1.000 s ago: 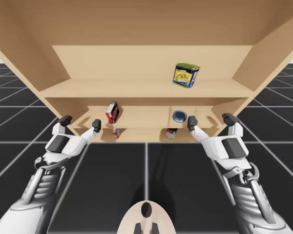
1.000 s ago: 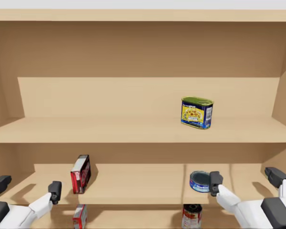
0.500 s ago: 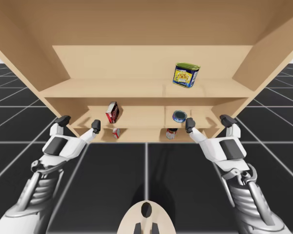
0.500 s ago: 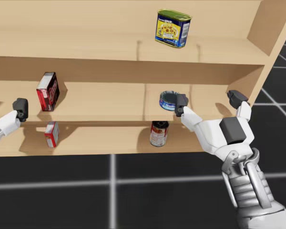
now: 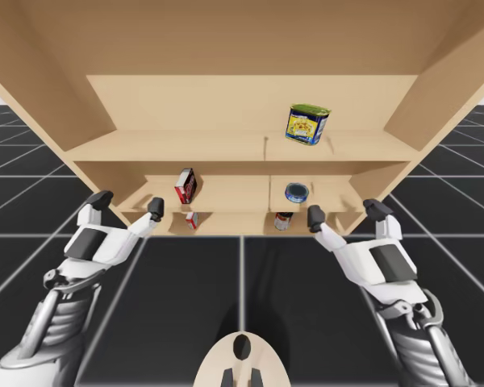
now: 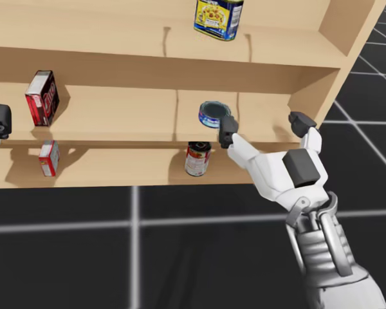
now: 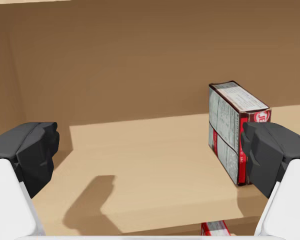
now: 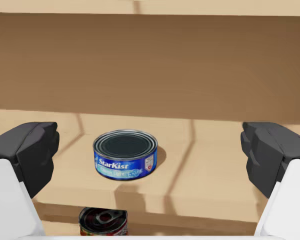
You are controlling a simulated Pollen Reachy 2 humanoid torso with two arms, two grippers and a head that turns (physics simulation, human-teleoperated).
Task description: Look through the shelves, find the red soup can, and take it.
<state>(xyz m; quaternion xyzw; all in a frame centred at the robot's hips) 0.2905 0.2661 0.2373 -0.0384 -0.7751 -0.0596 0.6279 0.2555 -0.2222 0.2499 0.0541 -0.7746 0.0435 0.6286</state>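
Observation:
The red soup can [image 5: 283, 220] [image 6: 197, 159] stands upright on the lowest shelf, under a flat blue can [image 5: 297, 192] [image 8: 124, 153] on the middle shelf. My right gripper [image 5: 344, 212] [image 6: 264, 123] [image 8: 150, 155] is open in front of the shelf edge, holding nothing. It faces the flat blue can, and the top of the red soup can [image 8: 103, 222] shows below and ahead of it. My left gripper [image 5: 128, 203] [image 7: 150, 155] is also open and holds nothing. It faces the middle shelf beside a tall red box [image 7: 235, 132] [image 5: 185, 185].
A blue and yellow tin [image 5: 308, 123] [image 6: 218, 18] stands on the top shelf. A small red box [image 5: 192, 219] [image 6: 49, 158] sits on the lowest shelf at the left. The shelf unit's side wall [image 6: 334, 58] rises just right of my right gripper. Dark tiled floor [image 5: 242, 274] lies in front.
My head has turned down and to the right. Both grippers have drawn back a little from the shelf, the right one lower than before. Both stay open.

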